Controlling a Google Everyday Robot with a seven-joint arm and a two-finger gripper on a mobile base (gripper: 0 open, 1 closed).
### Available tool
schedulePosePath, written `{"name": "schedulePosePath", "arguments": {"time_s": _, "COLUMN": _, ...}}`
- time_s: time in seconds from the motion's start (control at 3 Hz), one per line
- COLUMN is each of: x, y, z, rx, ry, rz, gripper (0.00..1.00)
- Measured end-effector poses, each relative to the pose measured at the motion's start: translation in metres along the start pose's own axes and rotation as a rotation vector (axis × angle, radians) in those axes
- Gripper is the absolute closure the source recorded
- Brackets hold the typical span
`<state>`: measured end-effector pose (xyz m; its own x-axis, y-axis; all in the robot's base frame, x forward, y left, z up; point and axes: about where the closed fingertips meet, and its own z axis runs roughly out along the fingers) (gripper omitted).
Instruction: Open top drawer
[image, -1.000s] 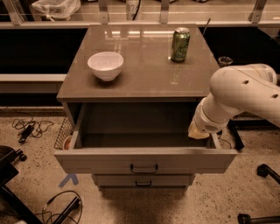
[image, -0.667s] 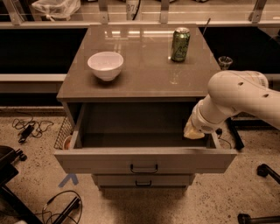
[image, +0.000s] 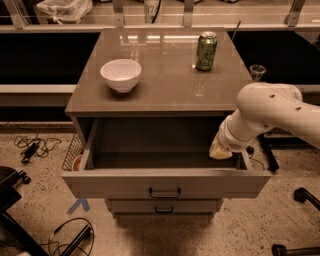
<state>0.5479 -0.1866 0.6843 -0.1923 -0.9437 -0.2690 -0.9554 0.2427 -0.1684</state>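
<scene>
The top drawer (image: 165, 184) of the grey-brown cabinet stands pulled far out toward me, its deep box showing nothing inside, and its small dark bar handle (image: 164, 193) is at the centre of the flat front. My white arm comes in from the right. The gripper (image: 219, 151) hangs at the drawer's right inner side, just inside the box by the right wall, well away from the handle. A second, shorter drawer front (image: 162, 206) shows closed below.
A white bowl (image: 121, 75) and a green can (image: 206, 51) stand on the cabinet top (image: 165, 95). Cables (image: 32, 146) lie on the speckled floor at left, a wire basket (image: 74, 152) sits by the cabinet's left side, and chair bases stand at the right and lower left.
My arm has shifted slightly left, and the gripper has moved a little further inside the drawer's right side. The drawer stays open at the same extent.
</scene>
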Motion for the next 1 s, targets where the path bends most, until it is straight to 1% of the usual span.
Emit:
{"name": "schedulePosePath", "arguments": {"time_s": 0.33, "x": 0.009, "y": -0.016, "z": 0.027, "rx": -0.033, "ry": -0.026, "rz": 0.023, "gripper": 1.0}}
{"name": "schedulePosePath", "arguments": {"time_s": 0.67, "x": 0.018, "y": -0.015, "z": 0.045, "rx": -0.059, "ry": -0.055, "rz": 0.047, "gripper": 1.0}}
{"name": "schedulePosePath", "arguments": {"time_s": 1.0, "x": 0.016, "y": 0.01, "z": 0.042, "rx": -0.08, "ry": -0.047, "rz": 0.062, "gripper": 1.0}}
